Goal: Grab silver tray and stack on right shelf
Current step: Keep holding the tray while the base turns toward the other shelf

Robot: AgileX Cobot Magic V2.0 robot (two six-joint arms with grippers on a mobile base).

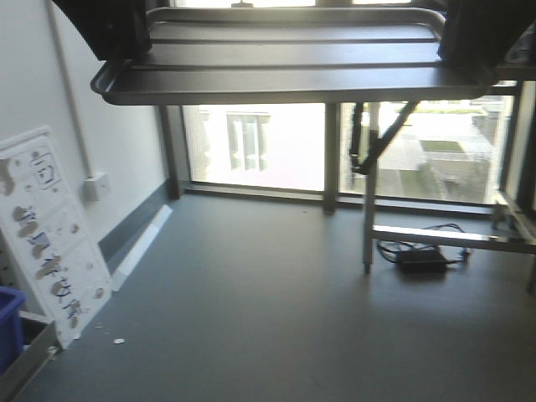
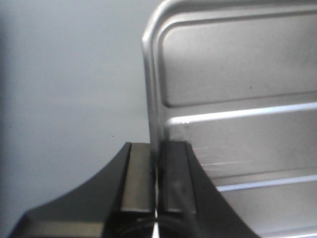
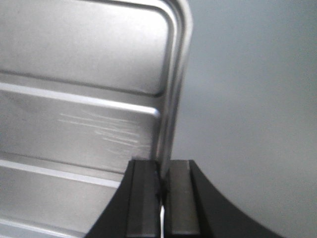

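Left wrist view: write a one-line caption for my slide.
Left gripper shut on the side rim of the ridged silver tray, seen edge-on against a blurred grey background.

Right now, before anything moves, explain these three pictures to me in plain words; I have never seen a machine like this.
This is a two-armed robot on wheels. The wide picture looks forward from its body: a grey floor, windows, a white board leaning on the wall. The other two come from cameras on each wrist. The left gripper and right gripper are pincers, each shut on an end rim of the silver tray, which they hold about level in the air.
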